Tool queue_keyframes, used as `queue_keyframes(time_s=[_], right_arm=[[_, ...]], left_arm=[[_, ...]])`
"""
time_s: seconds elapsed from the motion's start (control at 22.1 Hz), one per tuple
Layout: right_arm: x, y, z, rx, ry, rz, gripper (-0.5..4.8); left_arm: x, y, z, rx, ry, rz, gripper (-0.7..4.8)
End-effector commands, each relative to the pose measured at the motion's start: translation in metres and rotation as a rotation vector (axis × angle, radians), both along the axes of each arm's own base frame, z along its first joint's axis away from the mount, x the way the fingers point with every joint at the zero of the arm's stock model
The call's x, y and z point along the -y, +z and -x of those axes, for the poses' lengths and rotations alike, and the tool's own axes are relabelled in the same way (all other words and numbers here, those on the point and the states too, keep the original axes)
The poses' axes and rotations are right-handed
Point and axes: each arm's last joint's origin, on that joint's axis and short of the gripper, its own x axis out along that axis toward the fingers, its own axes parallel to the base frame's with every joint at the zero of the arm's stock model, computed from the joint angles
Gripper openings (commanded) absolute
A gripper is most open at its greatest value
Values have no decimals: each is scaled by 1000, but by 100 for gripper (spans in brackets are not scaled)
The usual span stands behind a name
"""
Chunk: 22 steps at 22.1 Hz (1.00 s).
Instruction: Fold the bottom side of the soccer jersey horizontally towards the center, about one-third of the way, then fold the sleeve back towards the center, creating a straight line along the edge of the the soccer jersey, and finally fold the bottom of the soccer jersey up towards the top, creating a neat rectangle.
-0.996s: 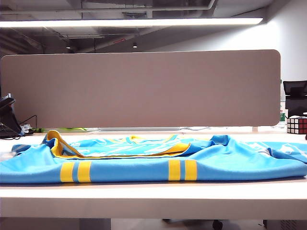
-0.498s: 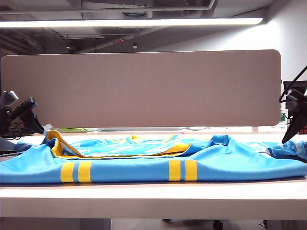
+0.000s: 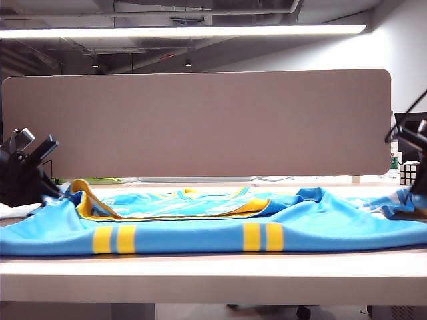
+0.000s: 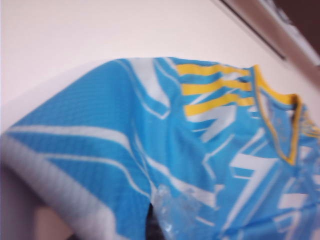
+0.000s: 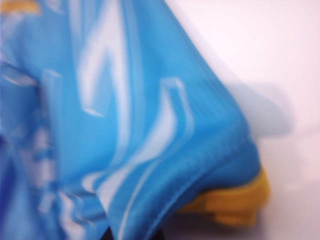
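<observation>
Looking across the table [image 3: 213, 277] from the exterior camera, you've got the soccer jersey [image 3: 213, 230] spread wide along the near edge, its plain blue face folded toward you with two pairs of yellow bars showing, and the streaked face with yellow edging lying behind it. Your left gripper [image 3: 41, 187] sits low at the jersey's left end, right against the cloth; your right gripper [image 3: 420, 190] is down at the right end, mostly cut off by the frame. Both are clenched, and each wrist camera shows streaked blue fabric bunched right up under the lens, so each looks closed on the shirt. A grey divider panel [image 3: 200, 123] stands behind, and a puzzle cube [image 3: 407, 174] sits far right.
</observation>
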Motion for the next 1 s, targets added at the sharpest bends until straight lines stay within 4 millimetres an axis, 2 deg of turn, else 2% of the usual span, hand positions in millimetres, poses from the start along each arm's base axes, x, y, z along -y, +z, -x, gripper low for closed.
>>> queue_keyframes(time_s=[0.05, 0.18, 0.32, 0.45, 0.5, 0.63, 0.72, 0.77, 0.86, 0.91, 0.95, 1.0], right_arm=[[-4, 24, -13, 104, 74, -60, -4], [-19, 40, -20, 134, 149, -91, -4], [-44, 52, -21, 166, 227, -91, -4], [-74, 57, -18, 174, 322, -97, -4], [-98, 56, -12, 142, 408, -97, -4], [-151, 41, 16, -13, 665, -13, -4], [-167, 35, 28, -77, 725, 64, -4], [-179, 29, 39, -123, 759, 132, -4], [-185, 24, 46, -149, 780, 162, 1], [-186, 24, 45, -140, 782, 160, 15], [-186, 24, 44, -127, 777, 159, 68], [-186, 26, 43, -118, 774, 158, 122]], left_arm=[[5, 20, -8, 62, -73, 80, -5], [19, 42, -10, 129, -171, 94, -5], [39, 63, -8, 200, -258, 77, -5], [64, 79, -2, 228, -377, 66, -5], [82, 82, 5, 185, -472, 48, -5], [117, 69, 40, 10, -699, -121, -5], [126, 57, 55, -105, -758, -256, -5], [134, 48, 69, -201, -813, -422, -5], [142, 41, 83, -308, -838, -691, 4], [143, 41, 83, -320, -821, -737, 113], [144, 42, 82, -320, -803, -726, 217], [144, 43, 81, -314, -785, -712, 284]])
